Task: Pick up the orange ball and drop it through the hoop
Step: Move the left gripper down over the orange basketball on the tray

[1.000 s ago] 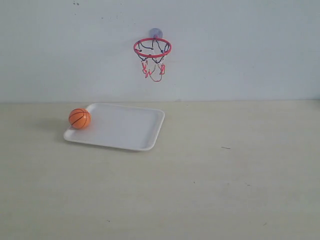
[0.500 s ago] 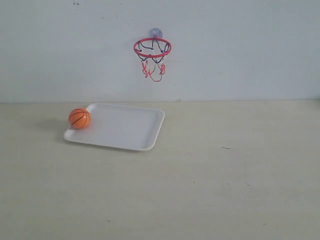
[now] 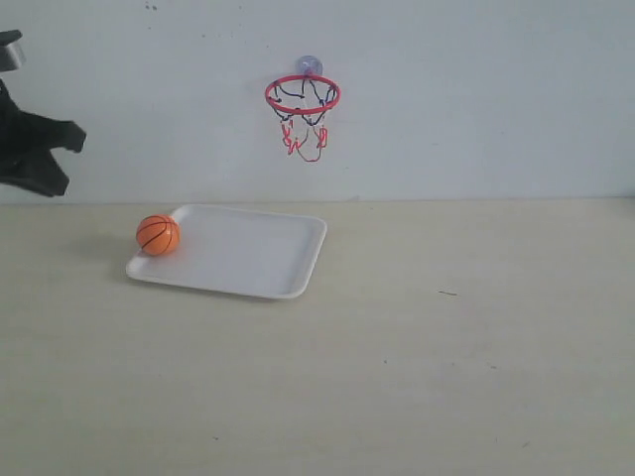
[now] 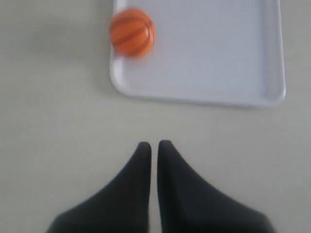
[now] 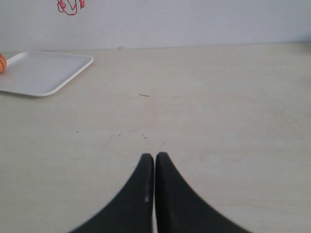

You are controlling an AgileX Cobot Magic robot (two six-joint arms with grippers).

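The orange ball [image 3: 158,235] rests in the left corner of the white tray [image 3: 258,260]. The hoop [image 3: 303,95], with its red ring and string net, hangs on the wall above the tray's far edge. My left gripper [image 3: 65,164] hovers at the far left, above and to the left of the ball. In the left wrist view the ball [image 4: 132,32] lies ahead of the gripper [image 4: 154,144], which is shut and holds nothing. My right gripper [image 5: 154,155] is shut and empty over bare table, and does not show in the exterior view.
The tray [image 4: 209,53] holds nothing but the ball. From the right wrist the tray [image 5: 43,73] is far off, with the ball [image 5: 2,63] at the picture's edge and the net's tip [image 5: 70,7] above. A pale wall backs the beige table [image 3: 446,347].
The left arm has come into the exterior view at the far left. The ball, tray and hoop have not moved.
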